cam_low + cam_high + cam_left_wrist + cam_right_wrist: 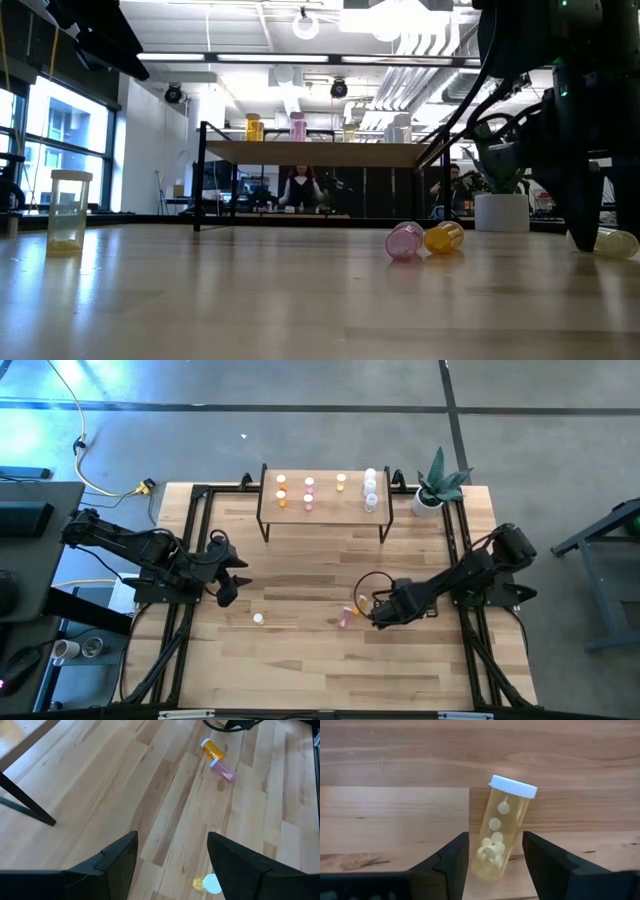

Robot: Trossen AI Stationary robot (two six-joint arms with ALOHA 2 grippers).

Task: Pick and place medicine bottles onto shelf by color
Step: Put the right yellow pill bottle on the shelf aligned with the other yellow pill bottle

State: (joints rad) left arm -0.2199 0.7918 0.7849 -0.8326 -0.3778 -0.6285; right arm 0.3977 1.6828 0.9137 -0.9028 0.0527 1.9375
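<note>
While my right gripper [494, 857] sits low over the tabletop [300, 650] toward its right edge, its fingers stand apart around a clear yellowish bottle [500, 835] lying there, though I cannot tell if they press it. Just beside it lie a pink bottle [346, 617] and an orange bottle [444, 237], touching. My left gripper [172, 857] hangs wide and empty near the left edge above an upright bottle [258, 618], and the shelf [325, 505] at the far edge carries the rest.

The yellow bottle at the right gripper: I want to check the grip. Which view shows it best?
The right wrist view: the yellow bottle lies between the right gripper's fingers, pills visible. The low view shows only its end; the high view hides it under the gripper.
</note>
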